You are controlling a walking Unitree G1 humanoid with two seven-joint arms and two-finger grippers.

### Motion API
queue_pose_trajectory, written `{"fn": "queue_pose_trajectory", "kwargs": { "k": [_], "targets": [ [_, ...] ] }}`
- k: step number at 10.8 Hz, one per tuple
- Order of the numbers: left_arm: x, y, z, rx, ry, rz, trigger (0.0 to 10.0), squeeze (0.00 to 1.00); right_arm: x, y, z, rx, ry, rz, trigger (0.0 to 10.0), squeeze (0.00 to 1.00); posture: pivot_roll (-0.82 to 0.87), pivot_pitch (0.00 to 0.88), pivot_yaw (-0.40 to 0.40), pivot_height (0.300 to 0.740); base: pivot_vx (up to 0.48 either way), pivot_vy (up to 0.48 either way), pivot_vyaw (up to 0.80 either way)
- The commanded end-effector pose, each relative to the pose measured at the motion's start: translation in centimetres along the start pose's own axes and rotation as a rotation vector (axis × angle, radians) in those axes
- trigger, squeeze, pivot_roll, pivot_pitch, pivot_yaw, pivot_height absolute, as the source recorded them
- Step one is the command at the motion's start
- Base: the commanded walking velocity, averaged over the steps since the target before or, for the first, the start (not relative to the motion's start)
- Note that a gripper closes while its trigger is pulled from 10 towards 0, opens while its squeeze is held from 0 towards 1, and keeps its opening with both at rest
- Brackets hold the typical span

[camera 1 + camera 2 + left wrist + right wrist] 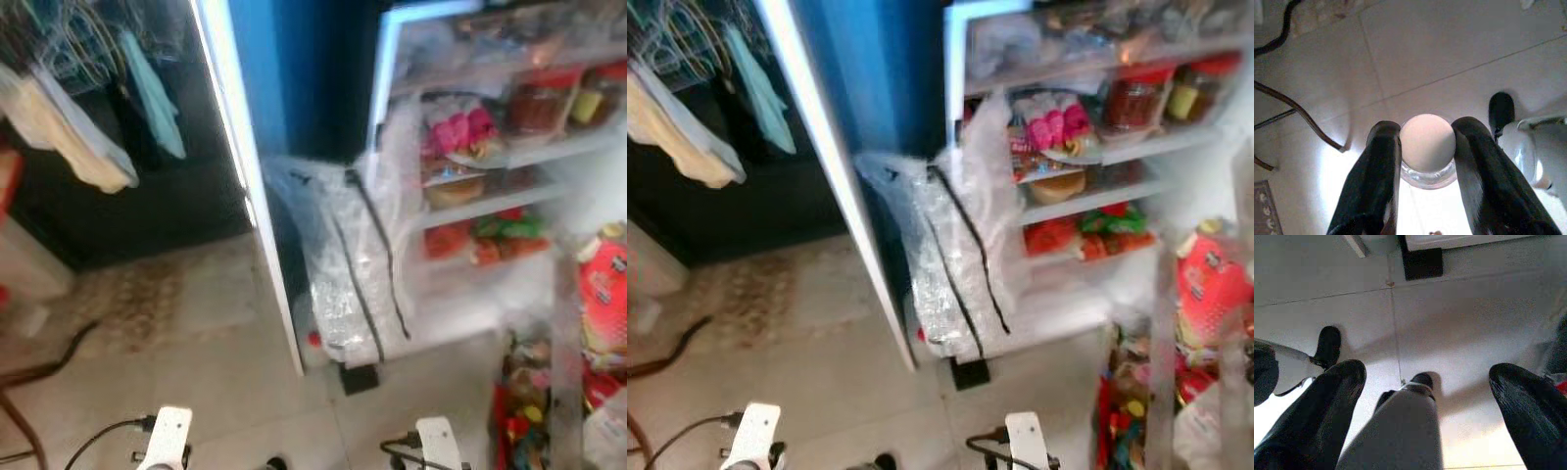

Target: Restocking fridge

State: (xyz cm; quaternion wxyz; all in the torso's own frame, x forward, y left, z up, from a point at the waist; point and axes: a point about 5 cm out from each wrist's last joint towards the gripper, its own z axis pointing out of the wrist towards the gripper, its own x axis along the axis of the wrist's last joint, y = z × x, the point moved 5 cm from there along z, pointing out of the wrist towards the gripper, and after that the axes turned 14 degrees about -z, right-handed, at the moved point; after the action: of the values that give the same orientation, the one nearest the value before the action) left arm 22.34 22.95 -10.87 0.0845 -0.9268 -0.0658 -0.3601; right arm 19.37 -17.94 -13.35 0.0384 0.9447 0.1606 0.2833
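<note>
The fridge [392,117] stands open before me, its white shelves [509,152] holding a red jar [539,98], pink packets [456,132] and red and green packs [490,235]. A crumpled clear plastic bag [343,255] with black straps hangs over the lower part. The door rack [563,323] at the right is packed with bottles and packets. In the left wrist view my left gripper [1426,132] is shut on a clear bottle with a round pale cap [1427,142], held low over the tile floor. My right gripper [1427,377] is open and holds nothing, pointing down at the floor.
A blue panel's white edge [245,166] runs down the middle of the view. Clothes [69,127] and a teal cloth [152,93] hang at the left over a patterned rug [147,294]. Dark curved furniture legs stand on the tiles. A black block [361,377] sits under the fridge.
</note>
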Motion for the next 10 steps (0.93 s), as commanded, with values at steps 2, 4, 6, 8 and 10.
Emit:
{"fn": "queue_pose_trajectory", "kwargs": {
  "k": [2,4,6,8,10],
  "targets": [
    [-0.49,0.02,-0.06,0.003,-0.020,0.009,10.0,0.00,-1.35,0.06,-0.24,0.005,-0.036,0.008,10.0,0.00,-0.06,0.134,0.044,0.740,0.000,-0.328,0.00],
    [-0.58,-0.20,-0.08,0.008,-0.024,0.007,10.0,0.00,-1.29,-0.01,-0.23,0.011,-0.035,0.001,10.0,0.00,-0.05,0.130,0.046,0.740,0.000,-0.349,0.00],
    [-0.61,-0.35,-0.08,0.013,-0.025,0.003,10.0,0.00,-1.22,-0.07,-0.23,0.017,-0.030,-0.008,10.0,0.00,-0.06,0.127,0.046,0.740,0.000,0.000,0.00],
    [-0.47,-0.30,-0.05,0.012,-0.022,0.003,10.0,0.00,-1.21,-0.12,-0.23,0.022,-0.030,-0.010,10.0,0.00,-0.06,0.127,0.046,0.740,0.000,0.000,0.00],
    [-0.47,-0.30,-0.05,0.012,-0.022,0.003,10.0,0.00,-1.21,-0.12,-0.22,0.022,-0.030,-0.010,10.0,0.00,-0.06,0.127,0.046,0.740,0.000,0.000,0.00]
  ]
}}
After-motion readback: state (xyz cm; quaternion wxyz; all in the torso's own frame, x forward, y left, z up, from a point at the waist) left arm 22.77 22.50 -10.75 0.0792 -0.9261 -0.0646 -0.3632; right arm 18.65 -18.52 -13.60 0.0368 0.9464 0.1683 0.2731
